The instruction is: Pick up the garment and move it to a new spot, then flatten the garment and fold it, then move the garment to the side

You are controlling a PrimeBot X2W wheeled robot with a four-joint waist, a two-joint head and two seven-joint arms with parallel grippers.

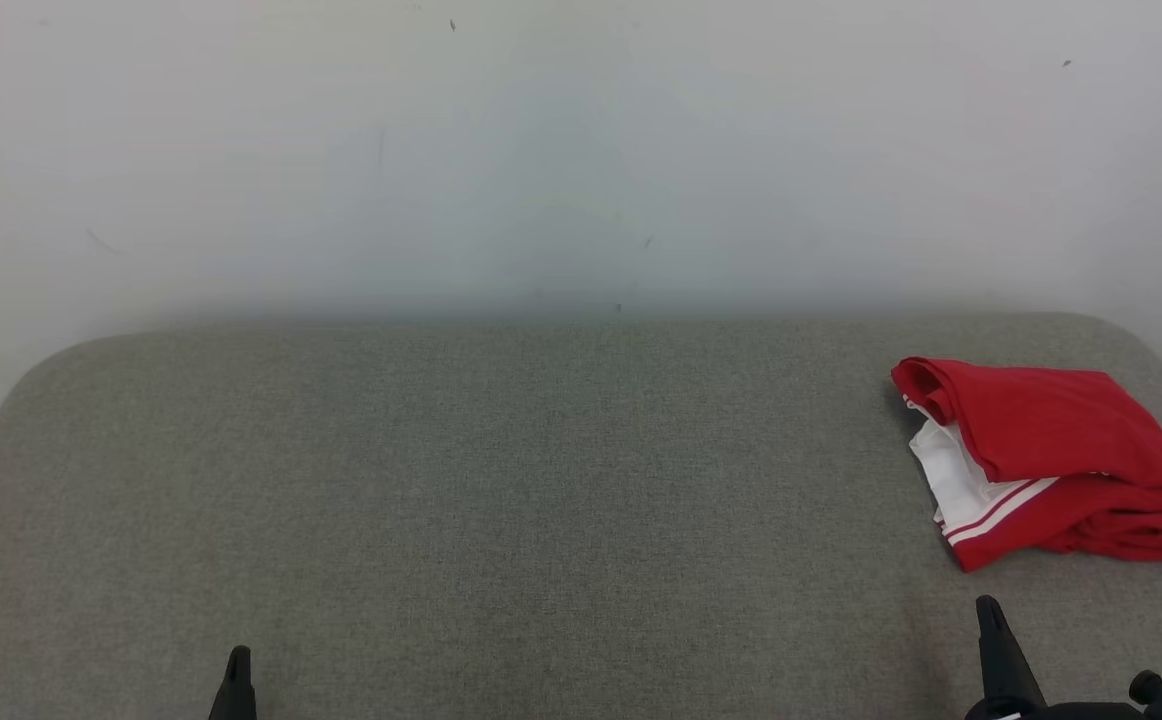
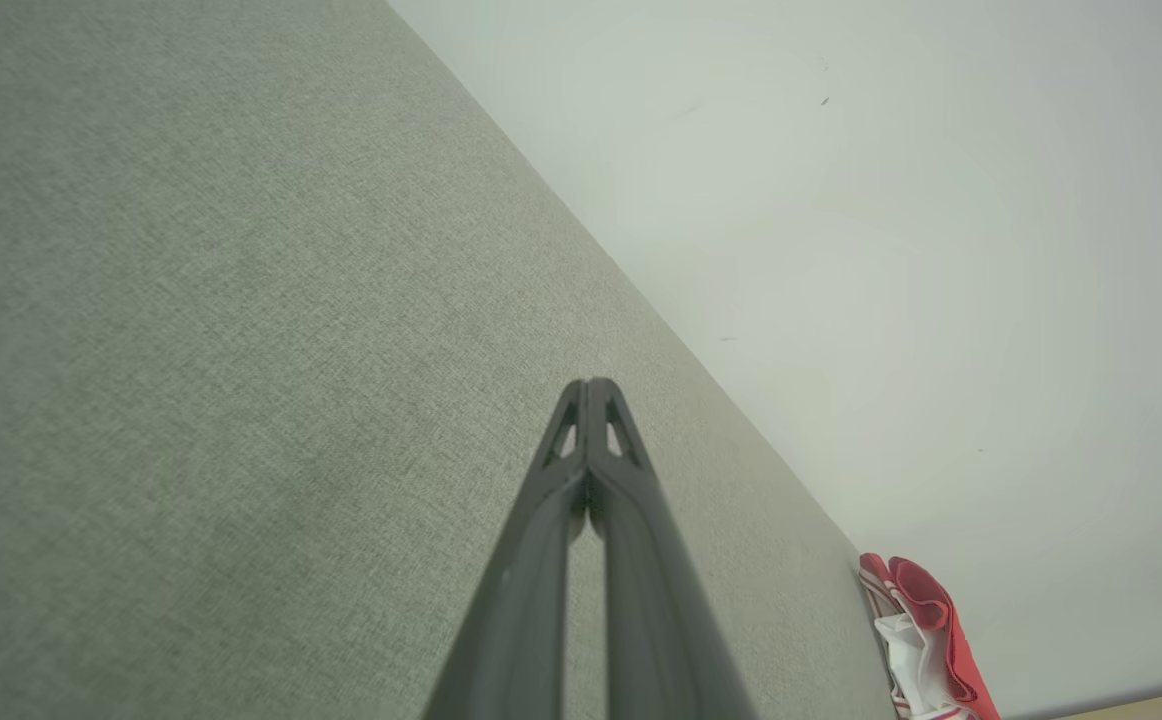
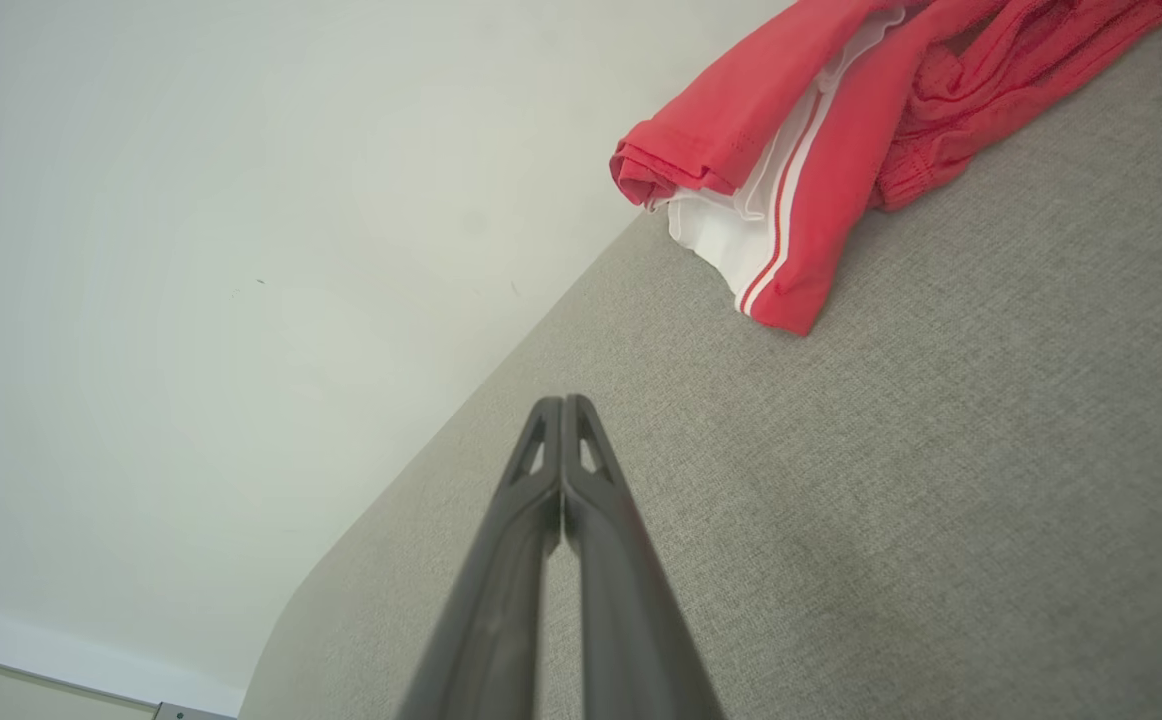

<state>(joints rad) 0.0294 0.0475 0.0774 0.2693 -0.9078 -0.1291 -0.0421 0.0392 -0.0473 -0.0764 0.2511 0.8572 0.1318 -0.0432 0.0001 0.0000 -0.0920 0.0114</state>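
The garment (image 1: 1051, 455) is red with a white panel and red-and-white stripes, lying folded in a bundle at the right end of the grey padded surface (image 1: 501, 480). It also appears in the right wrist view as the garment (image 3: 841, 120) at the top right, and in the left wrist view as the garment (image 2: 926, 640) at the bottom right. My right gripper (image 1: 987, 604) is shut and empty, just in front of the garment and apart from it. My left gripper (image 1: 238, 654) is shut and empty at the lower left, far from the garment. Both show tips pressed together: left gripper (image 2: 589, 385), right gripper (image 3: 562, 402).
A pale wall (image 1: 581, 150) stands right behind the padded surface. The surface has rounded far corners, and the garment lies close to its right edge. A strip of floor and skirting (image 3: 61, 680) shows beyond the surface's end.
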